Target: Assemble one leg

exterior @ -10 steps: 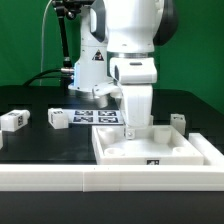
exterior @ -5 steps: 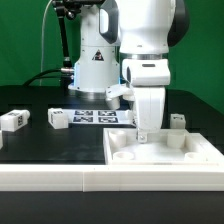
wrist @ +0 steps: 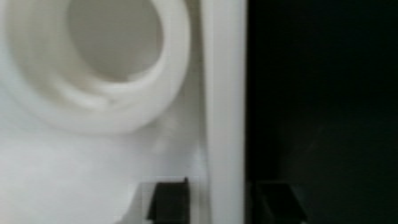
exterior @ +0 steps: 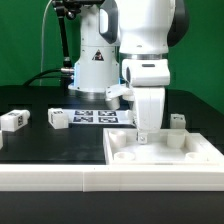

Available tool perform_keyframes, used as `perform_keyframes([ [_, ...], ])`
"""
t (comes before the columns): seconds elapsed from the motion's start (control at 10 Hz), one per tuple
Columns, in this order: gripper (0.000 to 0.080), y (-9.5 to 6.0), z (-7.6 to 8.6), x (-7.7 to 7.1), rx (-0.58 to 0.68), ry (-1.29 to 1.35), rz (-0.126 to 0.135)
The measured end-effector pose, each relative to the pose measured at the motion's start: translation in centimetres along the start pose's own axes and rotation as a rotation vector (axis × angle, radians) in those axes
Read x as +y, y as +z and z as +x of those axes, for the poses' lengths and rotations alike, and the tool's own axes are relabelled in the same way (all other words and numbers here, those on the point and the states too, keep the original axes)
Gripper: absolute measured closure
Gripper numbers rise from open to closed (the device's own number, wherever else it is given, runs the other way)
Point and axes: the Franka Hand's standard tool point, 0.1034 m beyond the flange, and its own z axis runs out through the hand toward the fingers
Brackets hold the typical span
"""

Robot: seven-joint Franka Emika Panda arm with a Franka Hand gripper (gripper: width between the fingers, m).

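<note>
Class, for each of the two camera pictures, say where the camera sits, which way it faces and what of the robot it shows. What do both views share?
Exterior view: stands apart, near table height, facing the arm across the white panel; shows the arm's body and gripper.
Wrist view: on the wrist, looking down along the fingers at the panel's round recess and rim; shows only the fingers' tips.
Shared: the panel and the gripper at its rim.
</note>
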Motion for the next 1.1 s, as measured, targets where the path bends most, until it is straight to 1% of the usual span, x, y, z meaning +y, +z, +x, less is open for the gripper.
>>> perform_keyframes([
  [0.1,0.0557,0.0,0.0,0.0,0.0,0.0,0.0],
  [0.2,0.0372,0.0,0.0,0.0,0.0,0.0,0.0],
  [0.3,0.0372,0.0,0.0,0.0,0.0,0.001,0.0],
  [0.4,0.0202,0.0,0.0,0.0,0.0,0.001,0.0],
  [0.5,0.0202,0.0,-0.1,0.0,0.0,0.001,0.0],
  [0.6,0.0159,0.0,-0.1,0.0,0.0,0.001,0.0],
  [0.8,0.0152,-0.1,-0.1,0.0,0.0,0.008,0.0],
  [0.9,0.0151,-0.6,0.1,0.0,-0.002,0.024,-0.006],
  [1.1,0.0151,-2.8,0.8,-0.6,-0.009,0.065,-0.027],
])
